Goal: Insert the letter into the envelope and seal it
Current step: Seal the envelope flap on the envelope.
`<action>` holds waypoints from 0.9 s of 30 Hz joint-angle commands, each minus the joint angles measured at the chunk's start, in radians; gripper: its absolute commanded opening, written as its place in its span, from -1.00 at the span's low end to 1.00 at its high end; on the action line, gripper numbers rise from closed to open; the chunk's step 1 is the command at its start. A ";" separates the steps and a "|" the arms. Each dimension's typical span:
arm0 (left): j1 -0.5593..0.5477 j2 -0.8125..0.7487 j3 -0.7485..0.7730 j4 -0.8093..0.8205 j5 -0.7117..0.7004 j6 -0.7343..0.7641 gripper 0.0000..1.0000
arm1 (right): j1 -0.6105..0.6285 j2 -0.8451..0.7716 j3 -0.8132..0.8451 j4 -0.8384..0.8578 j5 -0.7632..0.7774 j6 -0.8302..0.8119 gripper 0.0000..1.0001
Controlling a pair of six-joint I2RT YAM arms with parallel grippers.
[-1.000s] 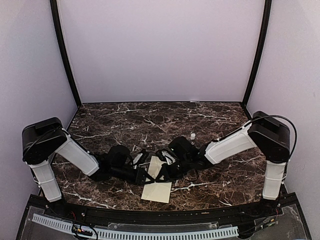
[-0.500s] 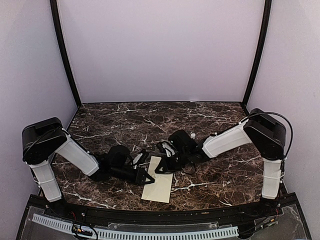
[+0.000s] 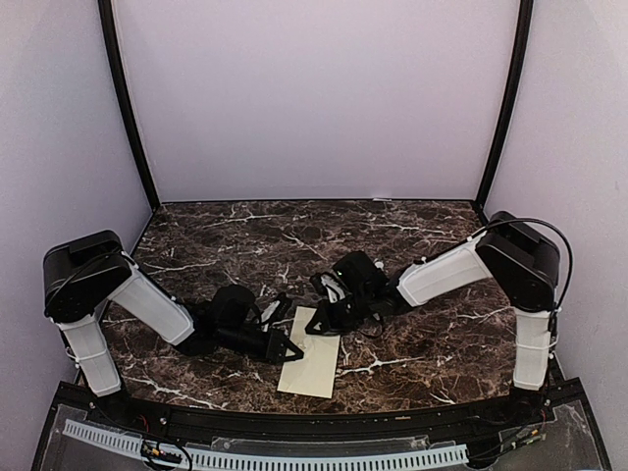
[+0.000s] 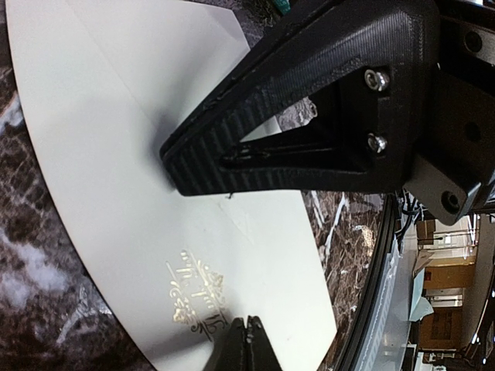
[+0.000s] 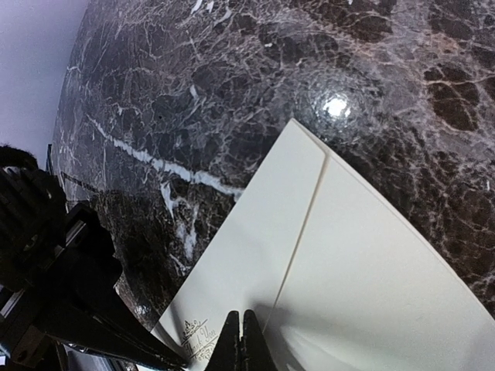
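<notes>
The top camera looks down from above and behind the arms [image 3: 147, 299], far enough back to take in the whole marble table [image 3: 422, 245]; each wrist camera sits very close over the envelope [image 4: 116, 154], looking slantwise across it; all three views share that envelope and surrounding marble.

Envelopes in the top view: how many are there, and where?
1. The envelope lies flat on the table, near the middle of its front edge. Another could lie hidden beneath it.

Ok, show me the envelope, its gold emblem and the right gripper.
envelope [image 3: 312, 371], top view, its near half.
gold emblem [image 4: 195, 300], left wrist view, middle.
right gripper [image 5: 240, 328], right wrist view, between shut fingertips.
</notes>
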 commanded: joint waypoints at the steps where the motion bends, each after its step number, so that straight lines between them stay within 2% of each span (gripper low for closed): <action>1: -0.003 0.002 -0.022 -0.086 0.001 0.011 -1.00 | -0.002 0.039 0.012 -0.048 0.026 -0.031 -1.00; 14: -0.003 0.005 -0.006 -0.095 -0.007 0.009 -1.00 | 0.047 -0.053 -0.073 -0.075 -0.010 -0.045 -1.00; 27: -0.003 0.002 -0.005 -0.100 -0.008 0.011 -1.00 | 0.118 -0.070 -0.090 -0.087 -0.027 -0.025 -1.00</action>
